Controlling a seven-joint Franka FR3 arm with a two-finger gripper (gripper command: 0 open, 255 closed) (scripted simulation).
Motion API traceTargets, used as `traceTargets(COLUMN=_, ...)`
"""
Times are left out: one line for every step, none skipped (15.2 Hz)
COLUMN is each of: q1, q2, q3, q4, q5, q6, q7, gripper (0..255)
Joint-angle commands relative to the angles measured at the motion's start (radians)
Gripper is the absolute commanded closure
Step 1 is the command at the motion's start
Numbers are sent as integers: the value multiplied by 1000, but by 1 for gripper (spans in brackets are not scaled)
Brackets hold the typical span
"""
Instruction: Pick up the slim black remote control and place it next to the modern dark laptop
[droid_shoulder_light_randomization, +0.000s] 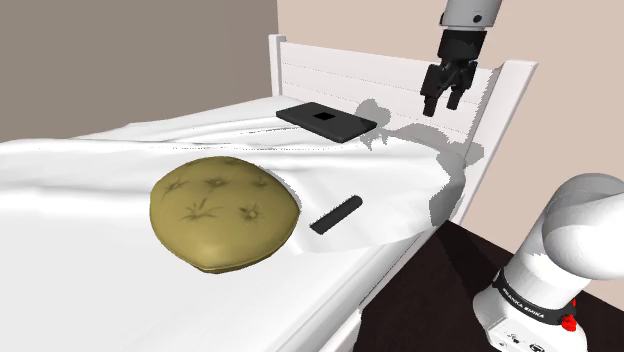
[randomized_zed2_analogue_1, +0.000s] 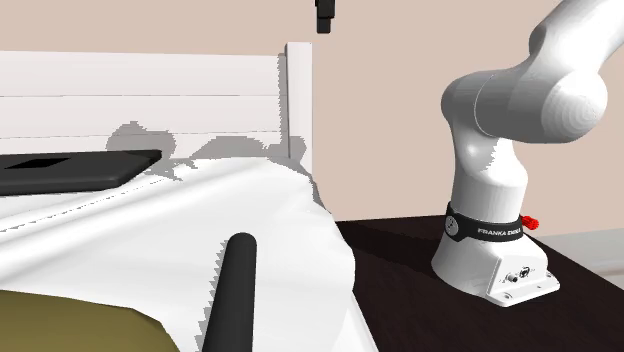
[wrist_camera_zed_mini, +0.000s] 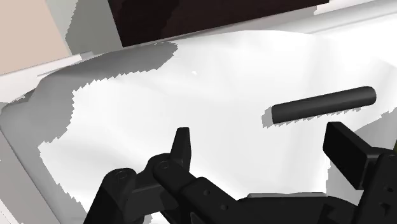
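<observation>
The slim black remote (droid_shoulder_light_randomization: 335, 214) lies flat on the white bed sheet, close to the bed's near edge and just right of the cushion. It also appears in the second exterior view as a dark bar (randomized_zed2_analogue_1: 230, 293) and in the wrist view (wrist_camera_zed_mini: 323, 105), beyond my fingers. The dark closed laptop (droid_shoulder_light_randomization: 326, 120) rests flat near the headboard (droid_shoulder_light_randomization: 330, 70); its edge is seen in the second exterior view (randomized_zed2_analogue_1: 75, 170). My gripper (droid_shoulder_light_randomization: 441, 103) hangs high in the air above the bed's head corner, open and empty, well clear of the remote. One fingertip (wrist_camera_zed_mini: 182, 143) stands far from the other.
A round olive cushion (droid_shoulder_light_randomization: 222, 212) lies on the bed left of the remote. The white headboard stands behind the laptop. Dark floor (droid_shoulder_light_randomization: 440, 290) runs beside the bed, where my white base (randomized_zed2_analogue_1: 495, 265) stands.
</observation>
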Motion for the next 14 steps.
traceTargets(q1=0, q2=0, q3=0, q4=0, q5=0, q6=0, q7=0, gripper=0)
traceTargets(q1=-10, q2=-15, q3=31, q4=-33, q5=13, q6=24, q7=65, gripper=0)
traceTargets(q1=-20, q2=-27, q3=63, q4=-64, q5=28, q6=48, q7=130, gripper=0)
traceTargets(q1=-30, q2=-36, q3=95, q4=-93, q5=43, q6=73, q7=195, gripper=0)
traceTargets(q1=-40, q2=-41, q3=129, q4=-119, q5=59, q6=98, q7=259, gripper=0)
traceTargets(q1=-49, q2=-44, q3=163, q4=-142, q5=74, q6=123, q7=325, gripper=0)
traceTargets(q1=-57, q2=-43, q3=197, q4=-163, q5=90, q6=149, q7=390, gripper=0)
traceTargets(q1=-67, q2=-39, q3=233, q4=-181, q5=106, q6=175, q7=455, gripper=0)
traceTargets(q1=-76, q2=-31, q3=269, q4=-196, q5=121, q6=202, q7=520, gripper=0)
traceTargets(q1=-87, q2=-20, q3=305, q4=-209, q5=136, q6=229, q7=586, gripper=0)
traceTargets(q1=-98, q2=-6, q3=342, q4=-219, q5=149, q6=257, q7=651, gripper=0)
traceTargets(q1=-110, q2=12, q3=380, q4=-226, q5=162, q6=285, q7=717, gripper=0)
traceTargets(q1=-124, q2=33, q3=417, q4=-230, q5=173, q6=313, q7=783, gripper=0)
traceTargets(q1=-139, q2=58, q3=456, q4=-232, q5=182, q6=342, q7=850, gripper=0)
